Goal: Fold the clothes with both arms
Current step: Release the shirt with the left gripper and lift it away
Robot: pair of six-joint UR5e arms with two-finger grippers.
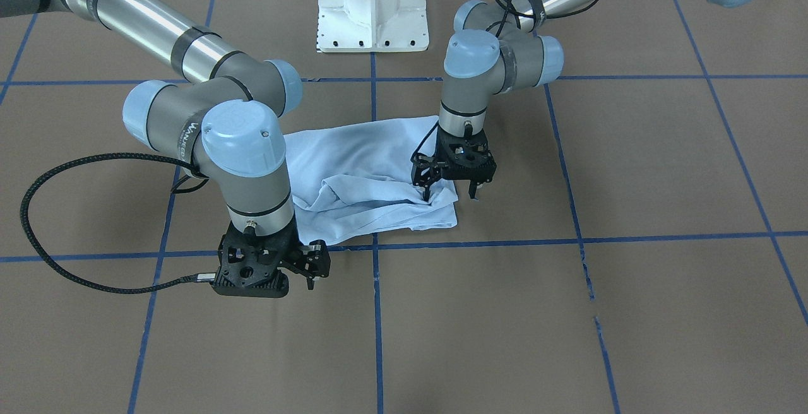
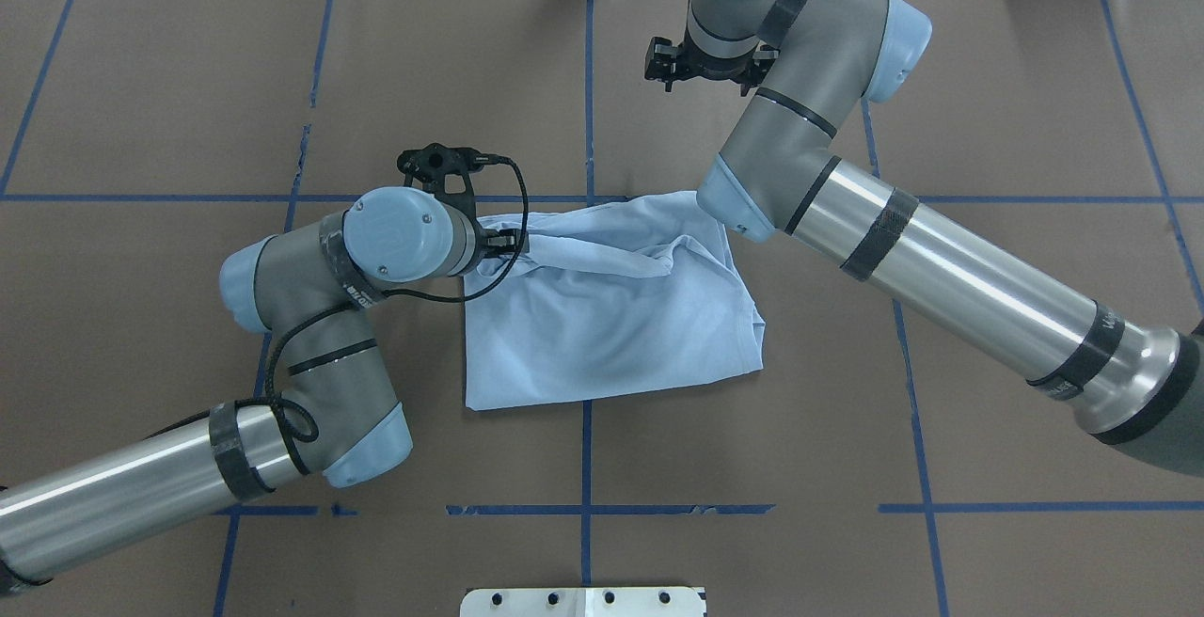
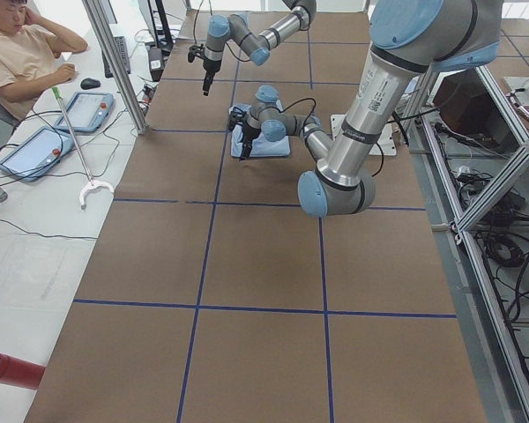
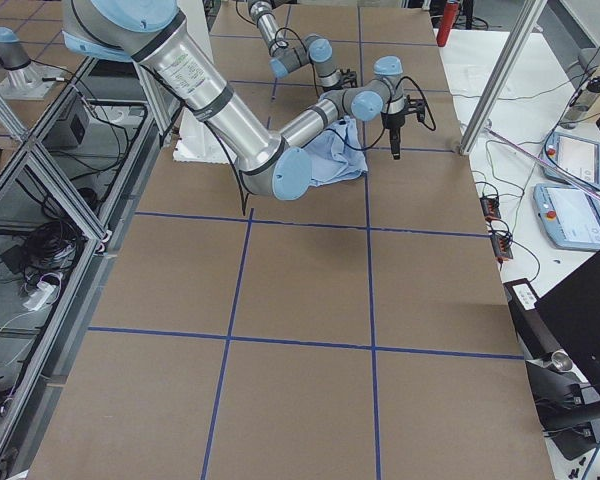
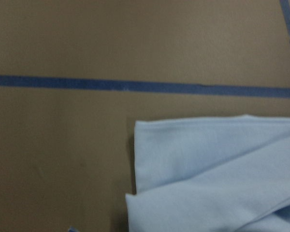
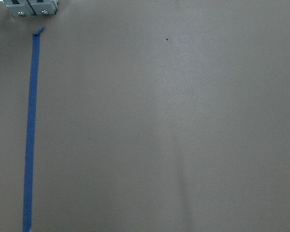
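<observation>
The clothes, one light blue T-shirt (image 1: 379,168), lie loosely folded and rumpled in the middle of the brown table (image 1: 631,313). No print or collar shows. My left gripper (image 1: 449,194) stands open, pointing down at the shirt's corner. One finger touches a raised fold and the other hangs just off the cloth edge. The left wrist view shows that layered shirt (image 5: 217,169) corner but no fingers. My right gripper (image 1: 297,281) is raised above bare table, apart from the shirt (image 2: 611,316), and looks open with nothing in it. The right wrist view holds only table, tape and a grey metal bracket.
Blue tape lines (image 1: 480,243) divide the table into squares. The white pedestal base (image 1: 372,10) stands at the robot's edge. In the exterior left view a person (image 3: 26,53) sits at a white side table with tablets, and a red cylinder (image 3: 9,368) lies near that table's end.
</observation>
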